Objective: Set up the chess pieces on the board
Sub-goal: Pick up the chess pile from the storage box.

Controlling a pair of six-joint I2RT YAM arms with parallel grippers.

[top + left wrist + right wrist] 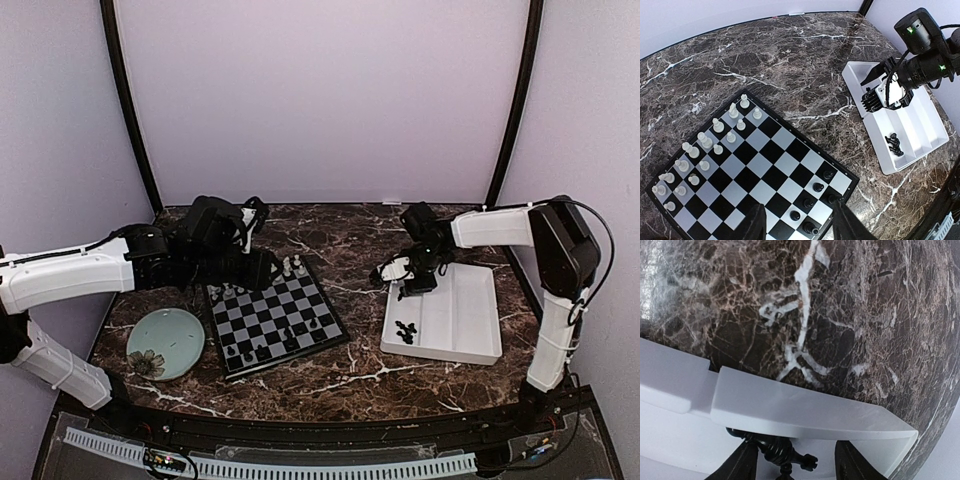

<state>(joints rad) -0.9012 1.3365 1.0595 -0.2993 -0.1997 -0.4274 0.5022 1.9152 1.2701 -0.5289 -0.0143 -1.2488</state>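
Note:
The board [765,170] lies left of centre, with several white chess pieces [704,152] along its far rows and several black ones [816,201] along its near side. My left gripper [801,225] hovers open above the board with nothing between its fingers. The right gripper [795,467] is down in the far left corner of the white tray [470,300]. Its jaws stand apart around black pieces [782,454] lying on the tray floor. These touch the left finger [740,465] and are apart from the right one. More black pieces [405,331] lie at the tray's near left.
A round pale-green plate [165,343] sits left of the board. The tray's raised wall [805,410] stands just ahead of the right fingers. Dark marble table [350,240] lies between board and tray.

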